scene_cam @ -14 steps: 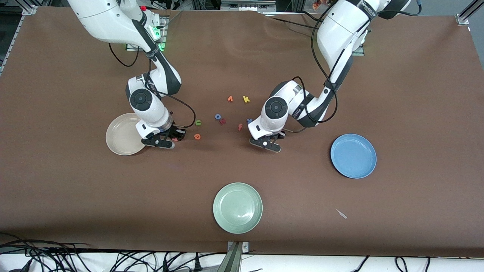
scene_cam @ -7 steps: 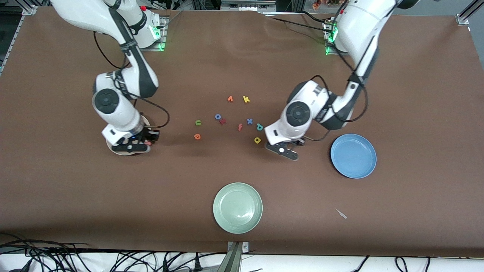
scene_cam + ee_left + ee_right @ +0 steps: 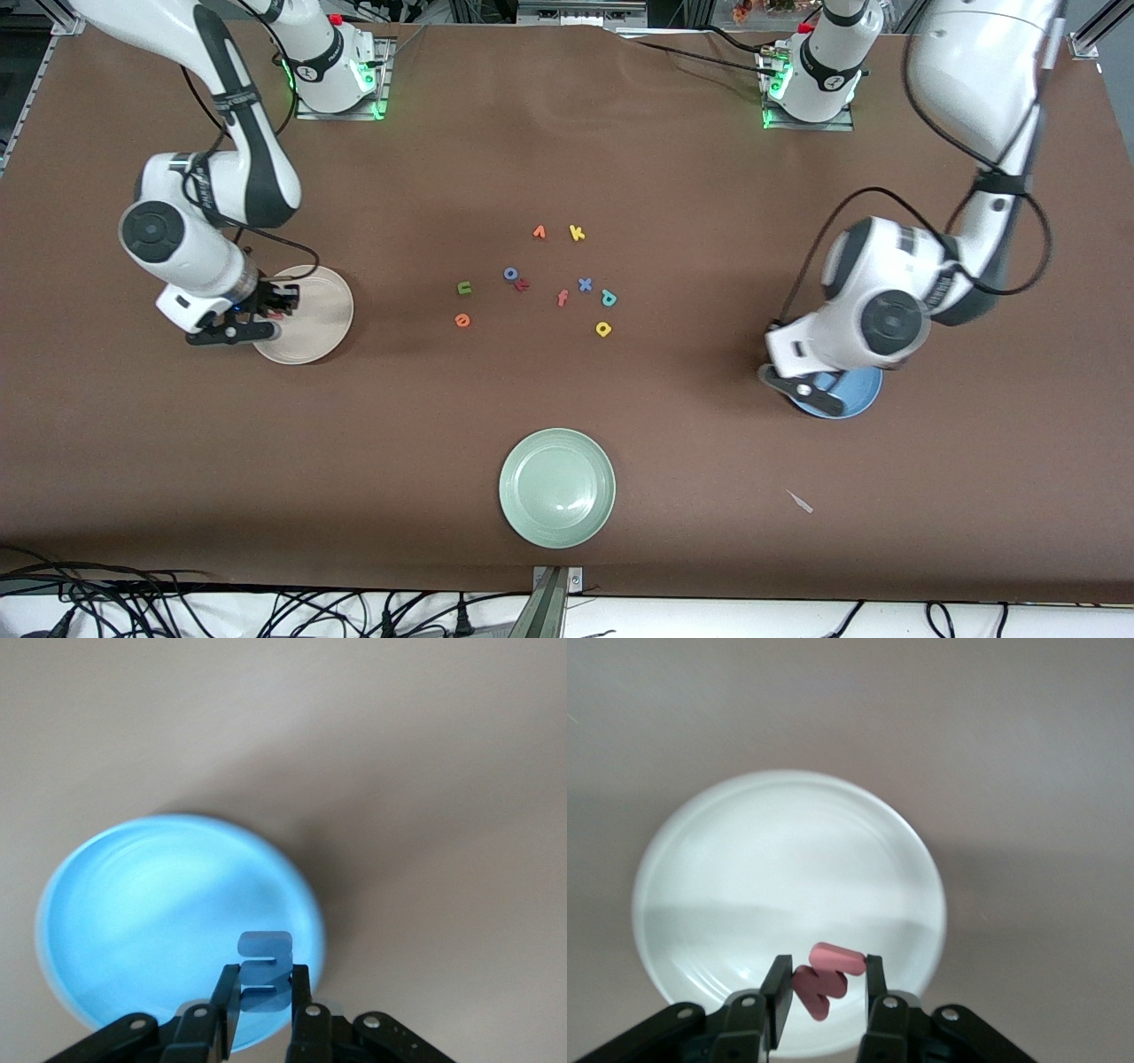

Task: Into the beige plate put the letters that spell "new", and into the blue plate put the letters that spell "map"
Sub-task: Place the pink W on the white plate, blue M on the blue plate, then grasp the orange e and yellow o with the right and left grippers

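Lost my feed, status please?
Left gripper shut on blue m, over blue plate. Right gripper holds pink w over beige plate. Nothing obstructing.

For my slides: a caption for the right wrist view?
Right end effector holds the pink w over the beige plate.

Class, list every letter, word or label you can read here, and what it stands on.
"k": yellow foam letter on the brown table.
"f": orange foam letter, same table.
"x": blue foam letter, same table.
"m": light blue foam letter held by left end effector over blue plate.
"w": pink foam letter held by right end effector over beige plate.
Arm lettering: too small to read.
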Controlling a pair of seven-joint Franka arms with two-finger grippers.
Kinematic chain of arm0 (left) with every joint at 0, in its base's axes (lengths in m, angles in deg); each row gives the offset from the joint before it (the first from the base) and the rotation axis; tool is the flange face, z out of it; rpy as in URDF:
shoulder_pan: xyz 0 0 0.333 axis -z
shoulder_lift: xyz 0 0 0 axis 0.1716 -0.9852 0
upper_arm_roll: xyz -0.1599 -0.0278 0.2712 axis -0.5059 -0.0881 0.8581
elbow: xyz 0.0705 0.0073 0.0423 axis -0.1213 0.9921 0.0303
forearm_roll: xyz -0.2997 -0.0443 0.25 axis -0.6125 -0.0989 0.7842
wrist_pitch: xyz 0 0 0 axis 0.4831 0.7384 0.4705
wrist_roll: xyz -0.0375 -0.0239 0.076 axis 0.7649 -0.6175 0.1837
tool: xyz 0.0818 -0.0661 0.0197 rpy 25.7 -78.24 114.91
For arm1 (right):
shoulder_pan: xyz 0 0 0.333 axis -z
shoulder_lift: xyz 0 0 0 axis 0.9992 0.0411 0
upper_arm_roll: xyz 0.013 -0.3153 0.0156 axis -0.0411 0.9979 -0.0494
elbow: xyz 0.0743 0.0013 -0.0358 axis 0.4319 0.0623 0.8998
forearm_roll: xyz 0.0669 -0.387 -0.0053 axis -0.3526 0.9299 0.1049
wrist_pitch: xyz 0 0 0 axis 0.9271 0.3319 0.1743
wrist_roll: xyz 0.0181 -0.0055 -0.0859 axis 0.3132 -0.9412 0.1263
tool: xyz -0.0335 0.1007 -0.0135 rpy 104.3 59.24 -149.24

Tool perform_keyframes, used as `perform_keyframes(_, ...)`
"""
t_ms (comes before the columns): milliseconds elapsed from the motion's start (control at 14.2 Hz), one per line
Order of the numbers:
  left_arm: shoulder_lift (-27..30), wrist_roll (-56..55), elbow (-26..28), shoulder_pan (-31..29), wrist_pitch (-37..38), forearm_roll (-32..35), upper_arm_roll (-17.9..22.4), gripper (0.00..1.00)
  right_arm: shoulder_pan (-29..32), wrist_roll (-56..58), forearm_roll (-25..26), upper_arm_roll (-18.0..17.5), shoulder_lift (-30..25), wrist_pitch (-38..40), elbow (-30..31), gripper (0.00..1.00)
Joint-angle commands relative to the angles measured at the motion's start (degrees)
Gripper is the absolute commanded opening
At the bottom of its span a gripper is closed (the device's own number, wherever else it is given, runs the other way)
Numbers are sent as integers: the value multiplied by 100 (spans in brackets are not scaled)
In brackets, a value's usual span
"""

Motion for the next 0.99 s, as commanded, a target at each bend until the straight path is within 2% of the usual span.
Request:
perform_keyframes(0,-230,224,113,-295,30,154,-103,1,-33,366,-187,212,-471,-70,593,19)
perform_keyframes(141,-416,233,113,-357,30,154,-103,14,-42,366,-328,213,-481,-43,603,21)
perform_keyframes(211,-416,233,113,-357,30,154,-103,67,-42,357,-372,204,-463,-61,594,21)
perform_keyframes(282,-407,241,105,-357,39,154,-103,100,-42,357,-407,195,-446,-70,594,21)
perform_keyframes(493,-259,128,26,-217,117,154,-216,100,-51,322,-408,169,-323,-271,585,23)
perform_keyframes(564,-171,119,-1,-156,188,110,-330,100,-51,305,-416,160,-253,-394,585,38)
perform_keyframes(634,-100,5,-9,-155,188,75,-453,100,-59,278,-416,143,-217,-473,585,59)
perform_keyframes(705,-82,-387,-10,-155,188,66,-680,100,-68,269,-416,142,-200,-483,585,66)
perform_keyframes(775,-91,-1026,-10,-138,188,5,-874,100,-86,234,-416,125,-199,-474,576,67)
perform_keyframes(916,-152,-2476,-10,63,136,-48,-1086,100,-86,-177,-408,-155,-191,-500,541,68)
